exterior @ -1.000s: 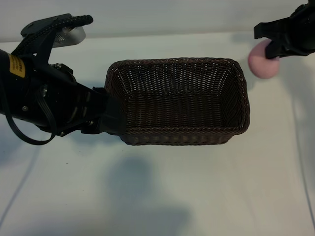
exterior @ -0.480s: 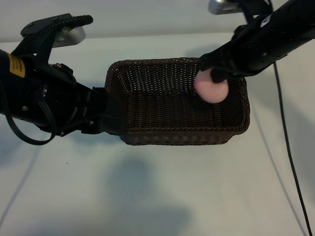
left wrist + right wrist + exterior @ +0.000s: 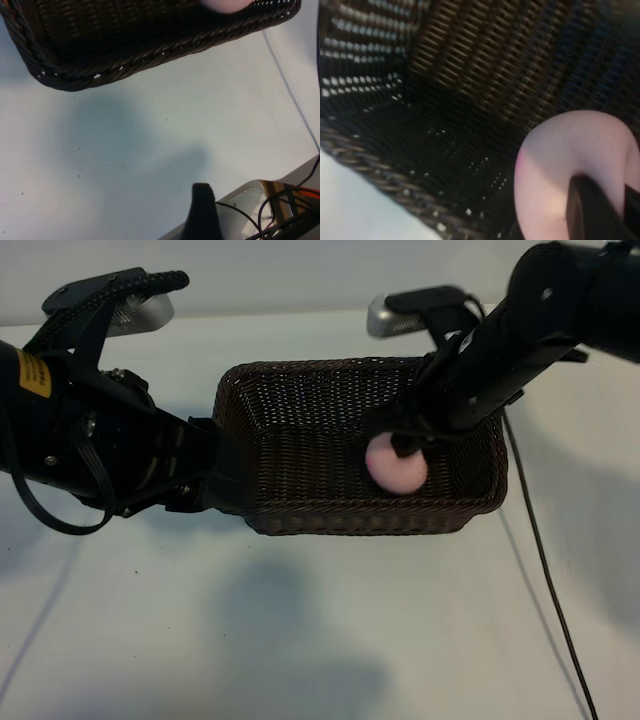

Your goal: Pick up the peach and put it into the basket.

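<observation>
table [image 3: 330, 640]: white, bare surface around everything; faint shadows on near side
basket [image 3: 300, 455]: dark brown wicker, rectangular, centre of table; long sides run left to right
left arm [image 3: 90, 430]: black, big, at far left; reaches in to basket's left end
left gripper [image 3: 225, 475]: near basket's left wall; jaws spread wide, held well above the basket; one black fingertip [image 3: 201, 212] visible in left wrist view above bare table
right arm [image 3: 540, 320]: enters from far right, slants down over basket's right half
right gripper [image 3: 405, 445]: inside basket opening, right of centre; clamped on the peach, dark finger [image 3: 592, 212] across fruit in right wrist view
peach [image 3: 396, 465]: pale pink, round; held in right gripper, within basket's rim near the near-right part; whether touching basket floor unclear
cable [image 3: 545, 570]: thin black, trails from right arm across table toward near right edge
</observation>
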Action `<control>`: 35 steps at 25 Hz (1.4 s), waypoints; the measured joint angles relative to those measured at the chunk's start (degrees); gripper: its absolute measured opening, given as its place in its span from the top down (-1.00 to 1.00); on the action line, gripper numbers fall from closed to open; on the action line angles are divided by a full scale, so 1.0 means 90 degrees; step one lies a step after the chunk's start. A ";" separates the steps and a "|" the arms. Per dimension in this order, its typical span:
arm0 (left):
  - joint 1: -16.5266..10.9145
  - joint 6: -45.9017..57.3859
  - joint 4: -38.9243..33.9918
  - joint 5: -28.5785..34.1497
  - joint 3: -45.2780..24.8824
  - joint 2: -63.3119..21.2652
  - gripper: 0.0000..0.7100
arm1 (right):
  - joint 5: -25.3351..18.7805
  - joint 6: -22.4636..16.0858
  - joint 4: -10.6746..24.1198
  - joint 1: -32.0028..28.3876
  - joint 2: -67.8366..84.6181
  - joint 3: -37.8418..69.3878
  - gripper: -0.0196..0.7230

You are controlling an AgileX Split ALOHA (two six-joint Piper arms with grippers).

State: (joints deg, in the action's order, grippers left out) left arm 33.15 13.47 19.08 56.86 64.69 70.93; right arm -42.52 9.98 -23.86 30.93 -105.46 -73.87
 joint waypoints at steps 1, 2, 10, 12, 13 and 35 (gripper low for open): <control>0.0000 0.0000 0.0000 0.0000 0.0000 0.0000 -0.52 | 0.0029 0.0028 0.0000 0.0000 -0.0088 0.0000 0.83; 0.0000 0.0000 0.0000 0.0000 0.0000 0.0000 -0.52 | 0.0049 0.0050 0.0000 0.0000 -0.0165 -0.0005 0.83; 0.0000 0.0000 0.0000 0.0000 0.0000 0.0000 -0.52 | 0.0089 0.0074 0.0000 0.0000 -0.0331 -0.0052 0.63; 0.0000 0.0000 0.0000 0.0000 0.0000 0.0000 -0.52 | 0.0036 0.0074 0.0000 0.0000 -0.0331 -0.0148 0.39; 0.0000 0.0000 0.0000 0.0000 0.0000 0.0000 -0.52 | -0.0013 0.0074 0.0000 0.0000 -0.0331 -0.0228 0.26; 0.0000 0.0000 0.0000 0.0000 0.0000 0.0000 -0.52 | -0.1238 -0.1037 0.0706 0.0000 0.1029 -0.0774 -0.50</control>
State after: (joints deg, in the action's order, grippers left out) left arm 33.15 13.47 19.08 56.86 64.69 70.93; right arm -53.66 0.65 -17.50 30.93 -96.20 -80.84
